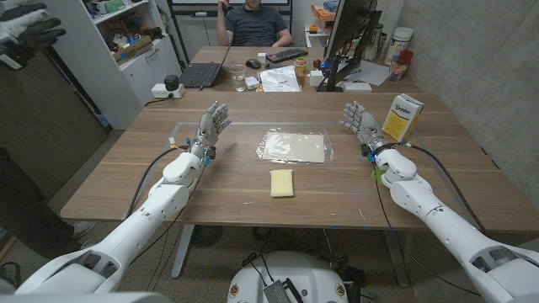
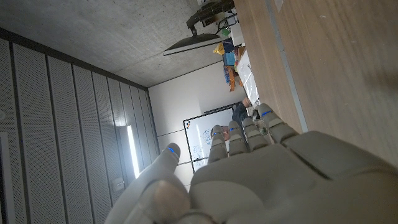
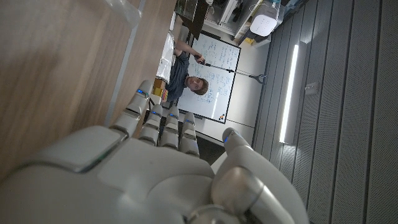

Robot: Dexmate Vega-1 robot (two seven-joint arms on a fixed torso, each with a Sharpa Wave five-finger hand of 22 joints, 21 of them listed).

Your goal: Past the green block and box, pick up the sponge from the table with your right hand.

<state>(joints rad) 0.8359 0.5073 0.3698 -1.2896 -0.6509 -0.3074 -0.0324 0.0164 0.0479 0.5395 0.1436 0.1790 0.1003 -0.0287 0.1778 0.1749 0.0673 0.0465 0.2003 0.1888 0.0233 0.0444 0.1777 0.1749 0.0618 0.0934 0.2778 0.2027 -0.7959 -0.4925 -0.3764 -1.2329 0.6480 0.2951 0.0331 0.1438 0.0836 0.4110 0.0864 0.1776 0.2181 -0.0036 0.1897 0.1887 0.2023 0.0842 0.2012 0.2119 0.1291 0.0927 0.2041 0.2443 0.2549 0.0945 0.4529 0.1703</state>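
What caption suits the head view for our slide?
Both robot hands, left hand and right hand, wait open beside a yellow sponge and plastic bag.

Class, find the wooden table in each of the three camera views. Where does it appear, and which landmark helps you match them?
Head view: the table spans the middle, under both arms.
Left wrist view: wood alongside the left hand, running toward the whiteboard.
Right wrist view: wood alongside the right hand.
Shared landmark: the whiteboard, in both wrist views.

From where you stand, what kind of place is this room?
Probably an office or lab: a black open laptop and a dark computer monitor on the far desk, and a wall whiteboard with writing.
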